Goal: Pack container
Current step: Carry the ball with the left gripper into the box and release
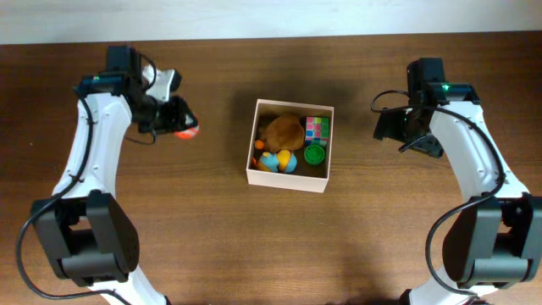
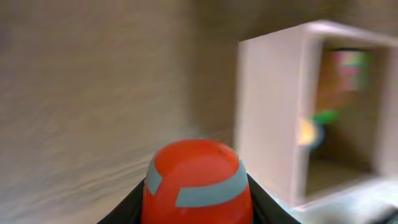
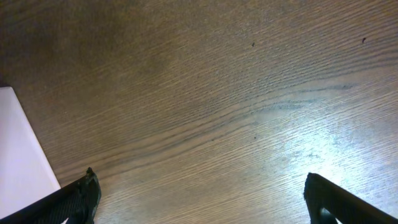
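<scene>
Your container sits near the middle of the desk, a little nearer the far edge than the near one. Inside you can see a brown plush, a many-coloured cube in the far right corner, a green round piece just below it, and a blue and yellow toy against the near wall.

Your left fingers are pinching a red-orange toy with a pale blue band. They hold it to the left of the container, apart from it. The left wrist view is blurred, but the toy is held clear of the desk.

Your right fingers are spread wide with only bare wood between them. They hang to the right of the container, whose white wall shows at the left border of the right wrist view.
</scene>
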Available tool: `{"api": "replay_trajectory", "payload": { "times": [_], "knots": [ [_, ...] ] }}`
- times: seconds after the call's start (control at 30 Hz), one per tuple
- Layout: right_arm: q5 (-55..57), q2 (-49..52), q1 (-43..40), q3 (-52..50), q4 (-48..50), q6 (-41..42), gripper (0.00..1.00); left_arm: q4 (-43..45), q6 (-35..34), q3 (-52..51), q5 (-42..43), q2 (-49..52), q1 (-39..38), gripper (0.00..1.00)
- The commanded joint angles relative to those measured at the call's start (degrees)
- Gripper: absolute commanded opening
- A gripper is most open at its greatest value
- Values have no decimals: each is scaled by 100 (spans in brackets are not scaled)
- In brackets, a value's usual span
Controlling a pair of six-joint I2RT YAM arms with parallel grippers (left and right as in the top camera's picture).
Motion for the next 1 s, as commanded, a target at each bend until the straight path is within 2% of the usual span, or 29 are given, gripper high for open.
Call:
{"api": "replay_trajectory", "payload": {
  "times": [0.0, 0.2, 0.6, 0.7, 0.97],
  "knots": [
    [7, -2, -22, -28, 4, 52, 99, -157, 341, 389, 1036, -50, -190, 23],
    [7, -2, -22, -28, 4, 52, 99, -280, 431, 531, 1045, -155, -881, 22],
    [9, -2, -22, -28, 4, 52, 99, -555, 1738, 529, 992, -166, -2516, 21],
    [7, -2, -22, -28, 4, 52, 99, -597, 1978, 527, 629, -162, -2828, 21],
    [7, -2, -22, -28, 4, 52, 99, -289, 2096, 439, -199, -127, -3296, 21]
  ]
}}
